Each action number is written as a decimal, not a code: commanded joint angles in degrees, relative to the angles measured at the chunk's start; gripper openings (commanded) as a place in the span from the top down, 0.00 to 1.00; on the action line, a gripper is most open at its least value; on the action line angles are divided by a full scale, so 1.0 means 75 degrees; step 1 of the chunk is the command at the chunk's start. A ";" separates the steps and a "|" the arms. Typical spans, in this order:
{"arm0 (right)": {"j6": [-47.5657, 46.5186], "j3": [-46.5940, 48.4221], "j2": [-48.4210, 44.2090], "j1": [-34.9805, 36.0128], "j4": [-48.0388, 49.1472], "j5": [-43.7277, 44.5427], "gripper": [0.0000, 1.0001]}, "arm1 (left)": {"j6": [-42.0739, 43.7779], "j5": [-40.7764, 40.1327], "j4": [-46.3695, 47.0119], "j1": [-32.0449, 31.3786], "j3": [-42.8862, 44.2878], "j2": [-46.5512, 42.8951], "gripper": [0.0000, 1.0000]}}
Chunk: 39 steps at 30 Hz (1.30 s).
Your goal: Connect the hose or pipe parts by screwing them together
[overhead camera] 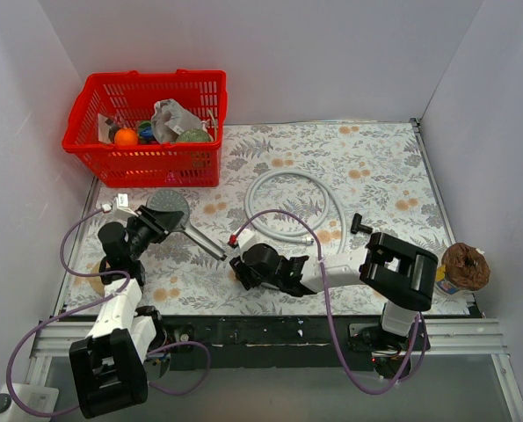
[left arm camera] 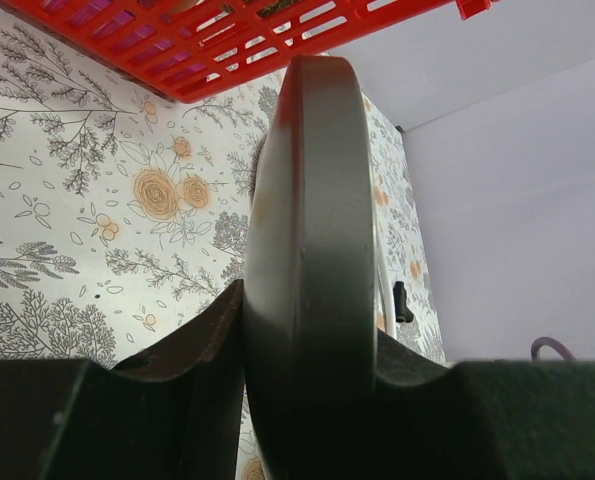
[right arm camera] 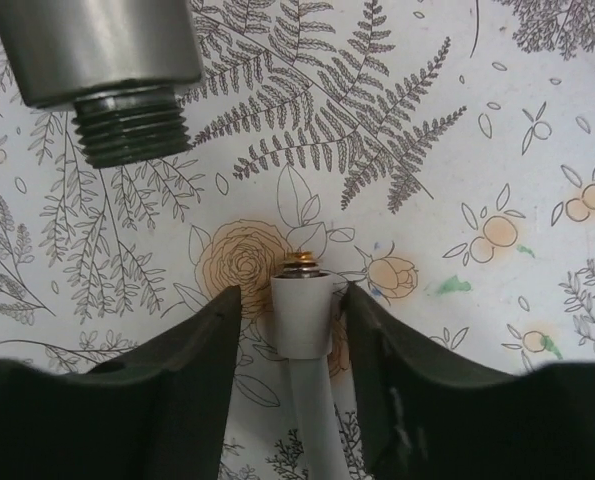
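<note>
Seen from above, two robot arms reach over a worktop (overhead camera: 375, 167) covered in a floral print. A red basket (overhead camera: 147, 160) holding small items sits at the far left corner.

The left claw (left arm camera: 310, 345) is pinching the shower head (left arm camera: 312, 250). It grips the round grey disc by its edge, one finger against each flat side. In the left wrist view the disc stands on edge and fills the gap between the fingers. From above, the head sits at the left of the worktop, in front of the basket. Its slim metal handle (overhead camera: 204, 239) slants toward the middle, pointing at the right claw.

The right claw (right arm camera: 292, 295) is spread. The end of the hose (right arm camera: 302, 325) lies between its fingers, on the worktop. The end is a whitish sleeve tipped with a small metal nut. A narrow gap shows on each side, so neither finger presses on it. The hose tube runs back from the sleeve under the claw.

In the right wrist view, the handle's threaded end (right arm camera: 132, 125) hangs ahead of the claw and to the left. It is near the hose end but does not touch it or line up with it. From above, the rest of the hose loops in a wide coil at the middle of the worktop, beyond the right claw.
</note>
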 commanded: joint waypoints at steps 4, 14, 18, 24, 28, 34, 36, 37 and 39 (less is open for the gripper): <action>-0.0264 -0.0204 -0.0546 -0.0054 -0.0573 0.0133 0.22 | 0.0140 0.0093 0.0388 -0.0056 0.0037 -0.0127 1.00; -0.0955 -0.0895 -0.1542 -0.0264 -0.0304 0.0133 0.24 | 0.0164 -0.0094 0.0212 -0.0056 0.0096 -0.0186 1.00; -0.1166 -0.0931 -0.1508 -0.0511 -0.0023 -0.0370 0.30 | 0.0164 -0.0106 0.0177 -0.0056 0.0108 -0.0186 1.00; -0.1401 -0.0486 -0.0970 -0.0570 0.0071 -0.0792 0.35 | 0.0164 -0.0118 0.0130 -0.0044 0.0131 -0.0197 1.00; -0.1436 -0.0194 -0.0699 -0.0581 0.0107 -0.0968 0.37 | 0.0164 -0.0130 0.0130 -0.0044 0.0143 -0.0185 1.00; -0.1448 0.0042 -0.0394 -0.0605 0.0001 -0.0992 0.41 | 0.0164 -0.0107 0.0119 -0.0056 0.0155 -0.0174 1.00; -0.1448 0.0100 -0.0313 -0.0628 -0.0010 -0.1027 0.43 | 0.0152 -0.0083 0.0130 -0.0056 0.0155 -0.0162 1.00; -0.1448 0.0112 -0.0289 -0.0663 -0.0022 -0.1074 0.47 | 0.0152 -0.0095 0.0130 -0.0056 0.0155 -0.0162 1.00; -0.1436 0.0171 -0.0242 -0.0698 -0.0022 -0.1121 0.51 | 0.0152 -0.0083 0.0130 -0.0044 0.0166 -0.0150 1.00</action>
